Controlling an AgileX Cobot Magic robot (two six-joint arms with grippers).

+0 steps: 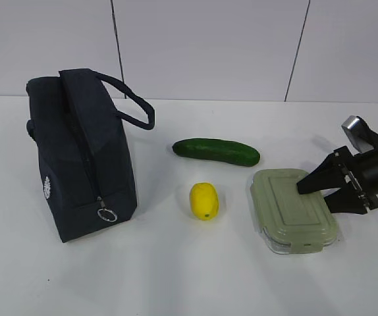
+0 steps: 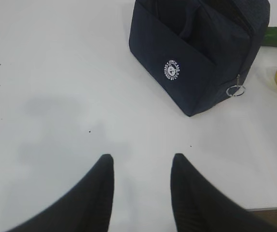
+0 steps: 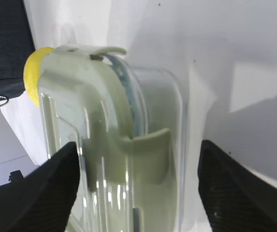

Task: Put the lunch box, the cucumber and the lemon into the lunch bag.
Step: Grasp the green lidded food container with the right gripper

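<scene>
Lunch box [image 1: 293,212] w/ pale sage-green clip-on lid sits flat on white table [image 1: 176,276], right of centre in exterior view; clear base shows under the lid edge. Right gripper [image 1: 322,193] comes in from the right at its far-right end, fingers spread wide; in right wrist view one dark finger is over the lid and the other stands outside the box's right wall, gap visible btwn that finger and the box wall, so not clamped on it. Lemon [image 1: 204,201], bright yellow, lies just left of the box, apart from it; right wrist view shows it peeking past the box's far corner. Cucumber [image 1: 216,151], dark green, lies behind lemon & box, lengthwise across the table, apart from both. Lunch bag [image 1: 82,158], dark navy, stands upright at left, well apart from lemon; loop handle [image 1: 133,102] sticks out toward the right, metal ring pull [image 1: 107,214] hangs at the low front corner, round white logo [image 2: 173,69] on the side. Left gripper [image 2: 142,164] hovers over bare table near the bag, fingers partly apart, holding nothing.
</scene>
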